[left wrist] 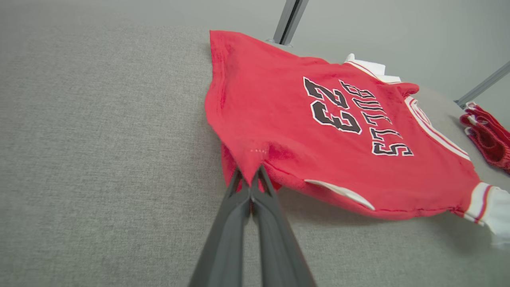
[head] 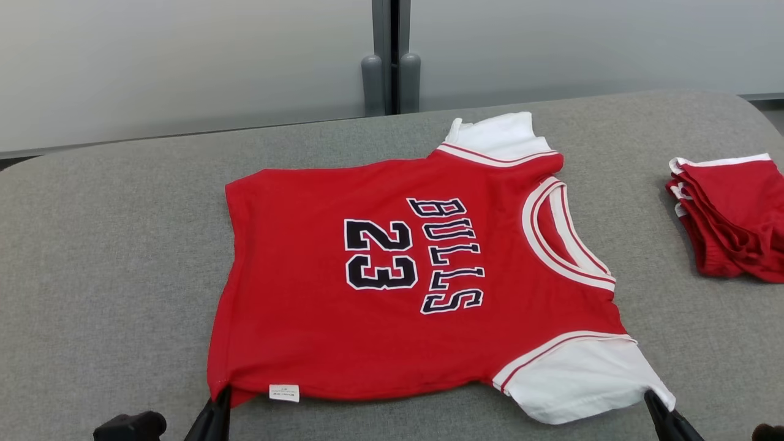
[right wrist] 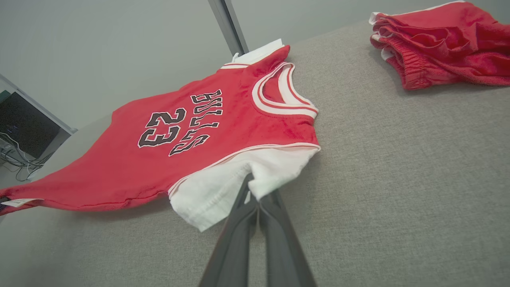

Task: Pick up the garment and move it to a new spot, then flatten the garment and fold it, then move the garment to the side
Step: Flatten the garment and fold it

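Mostly flat, the red jersey [head: 367,275] is pinched: left jaws at hem [head: 219,367], right jaws at white sleeve [head: 582,380].

Soft matt cloth jersey [head: 422,275], rough woven grey table cover [head: 110,275], smooth dark fingers [left wrist: 255,223]

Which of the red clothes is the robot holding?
The spread-out jersey marked BULLS 23: the left gripper and right gripper pinch its near edge. The folded red pile lies untouched.
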